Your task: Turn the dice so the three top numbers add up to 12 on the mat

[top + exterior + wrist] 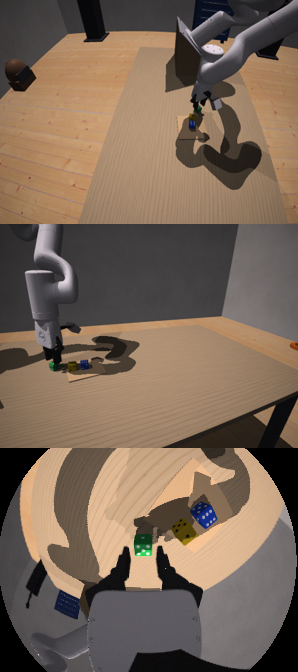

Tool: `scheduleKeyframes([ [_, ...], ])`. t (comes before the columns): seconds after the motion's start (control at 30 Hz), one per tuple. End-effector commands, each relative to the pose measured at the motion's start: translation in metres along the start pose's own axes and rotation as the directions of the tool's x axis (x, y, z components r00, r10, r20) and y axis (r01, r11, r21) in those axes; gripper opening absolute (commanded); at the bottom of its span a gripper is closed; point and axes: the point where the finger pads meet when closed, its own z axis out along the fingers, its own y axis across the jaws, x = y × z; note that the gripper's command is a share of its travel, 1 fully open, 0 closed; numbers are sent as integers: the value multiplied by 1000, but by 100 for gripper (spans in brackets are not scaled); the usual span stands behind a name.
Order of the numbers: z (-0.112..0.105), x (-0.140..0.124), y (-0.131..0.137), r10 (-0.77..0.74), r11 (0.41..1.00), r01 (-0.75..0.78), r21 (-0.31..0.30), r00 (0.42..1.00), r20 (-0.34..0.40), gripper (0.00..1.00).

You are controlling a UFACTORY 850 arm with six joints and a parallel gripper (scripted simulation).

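Wrist view: green die (143,546) sits dead centre between the two dark fingers, square to them, one flat face up with several white pips; exact count too small to read.
Gripper (53,357): half-spread, fingers straddling the green die; whether the pads touch its sides cannot be told, and nothing is pinched.
Gripper pose: pointing straight down from the grey arm (45,294), tips at the die's top.
Green die position: at the mat's (84,376) edge nearest the arm; on or just off it cannot be told.
Yellow die (72,366): on the mat, flat, dark pips, just beside the green one.
Blue die (84,364): on the mat, flat, white pips, touching or nearly touching the yellow.
Row: green, yellow, blue in a near-straight line; that line is the group's long axis, running away from the gripper across the mat.
Mat: thin tan sheet, lying flat on the table (183,381), partly under the arm's shadow.
Top view: dice (192,121) lined up along the mat's upper half, green one half hidden under the fingers.
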Motion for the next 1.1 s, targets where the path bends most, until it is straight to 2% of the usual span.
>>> scheduleKeyframes([
  [0.0, 2, 0, 0, 0, 1000, 0, -1, 1000, -1, 47],
  [0.63, 31, 0, 0, 0, 1000, 0, -1, 1000, -1, 47],
  [1.07, 33, 0, 0, 0, 1000, 0, -1, 1000, -1, 47],
])
